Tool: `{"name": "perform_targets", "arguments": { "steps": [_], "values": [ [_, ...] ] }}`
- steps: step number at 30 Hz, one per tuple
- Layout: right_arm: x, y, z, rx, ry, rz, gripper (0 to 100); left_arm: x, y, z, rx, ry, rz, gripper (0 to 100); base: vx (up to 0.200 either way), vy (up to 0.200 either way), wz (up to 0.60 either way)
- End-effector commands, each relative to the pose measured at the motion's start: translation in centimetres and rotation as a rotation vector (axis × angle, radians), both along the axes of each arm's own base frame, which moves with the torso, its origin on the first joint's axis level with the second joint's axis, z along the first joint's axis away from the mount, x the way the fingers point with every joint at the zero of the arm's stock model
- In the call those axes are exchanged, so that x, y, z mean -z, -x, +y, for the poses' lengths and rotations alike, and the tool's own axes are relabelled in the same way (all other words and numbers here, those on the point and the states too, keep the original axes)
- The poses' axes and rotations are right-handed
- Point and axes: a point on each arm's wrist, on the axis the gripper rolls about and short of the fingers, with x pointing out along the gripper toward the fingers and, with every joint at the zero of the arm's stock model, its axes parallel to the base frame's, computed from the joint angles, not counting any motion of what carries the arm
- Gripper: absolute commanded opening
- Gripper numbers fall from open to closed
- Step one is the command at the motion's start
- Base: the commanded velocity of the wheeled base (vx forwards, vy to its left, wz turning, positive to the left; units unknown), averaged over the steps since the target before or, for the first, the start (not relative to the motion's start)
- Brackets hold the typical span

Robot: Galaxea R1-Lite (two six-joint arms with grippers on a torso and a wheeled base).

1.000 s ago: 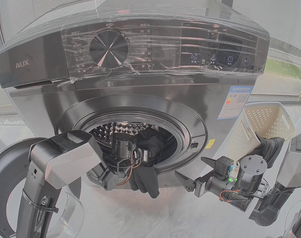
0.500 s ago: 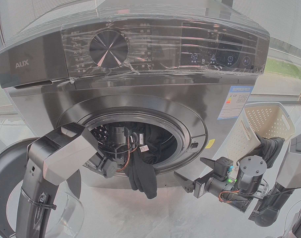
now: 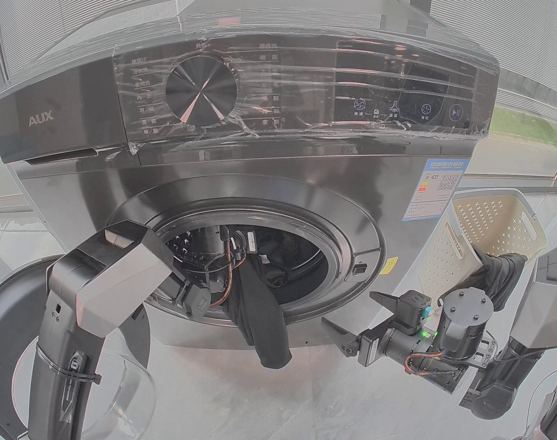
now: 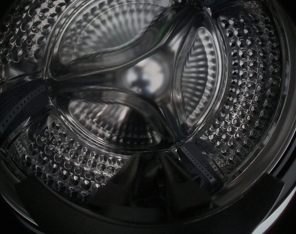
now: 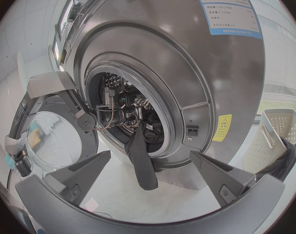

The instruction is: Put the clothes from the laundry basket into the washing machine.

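Observation:
The washing machine [image 3: 376, 184] stands with its round door open. My left arm reaches through the opening, and the left gripper [image 4: 151, 158] is deep in the steel drum [image 4: 144, 75], slightly open. A black garment [image 3: 260, 313] trails from the drum over the door rim and hangs down the front [image 5: 143, 166]. My right gripper [image 3: 349, 307] is open and holds nothing, low in front of the machine to the right of the opening. The cream laundry basket [image 3: 498, 221] leans to the right of the machine, with another black garment [image 3: 501, 273] draped over its rim.
The open door [image 3: 9, 313], with its glass bowl, swings out to the left beside my left arm. Bare light floor [image 3: 303, 398] lies in front of the machine. The basket [image 5: 278, 130] sits close behind my right arm.
My left arm has pushed up and deeper into the drum. Some cloth still lies inside. The right arm has stayed still.

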Motion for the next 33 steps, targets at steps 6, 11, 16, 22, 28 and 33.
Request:
{"name": "perform_targets", "arguments": {
  "steps": [6, 11, 16, 22, 28, 33],
  "values": [
    [0.0, 0.0, 0.0, -0.001, 0.0, 0.0, 100, -0.6, 1.9, -0.8, 0.03, 0.012, 0.033, 100, 0.0, 0.0, 0.0],
    [0.0, 0.0, 0.0, -0.001, 0.0, 0.0, 100, 0.6, 4.4, -1.4, 0.091, -0.04, 0.143, 100, 0.0, 0.0, 0.0],
    [0.0, 0.0, 0.0, 0.001, 0.001, -0.001, 100, 2.3, 5.7, -1.5, 0.127, -0.072, 0.207, 100, 0.0, 0.0, 0.0],
    [0.0, 0.1, 0.0, -0.002, 0.001, 0.001, 100, 4.5, 6.2, -1.3, 0.134, -0.103, 0.265, 100, 0.0, 0.0, 0.0],
    [0.0, 0.0, 0.0, -0.001, -0.001, -0.001, 100, 5.6, 6.5, -1.0, 0.128, -0.117, 0.295, 100, 0.0, 0.0, 0.0],
    [0.0, 0.0, 0.0, -0.001, -0.001, -0.001, 100, 6.1, 6.2, -0.9, 0.12, -0.119, 0.299, 0, 0.0, 0.0, 0.0]
  ]
}}
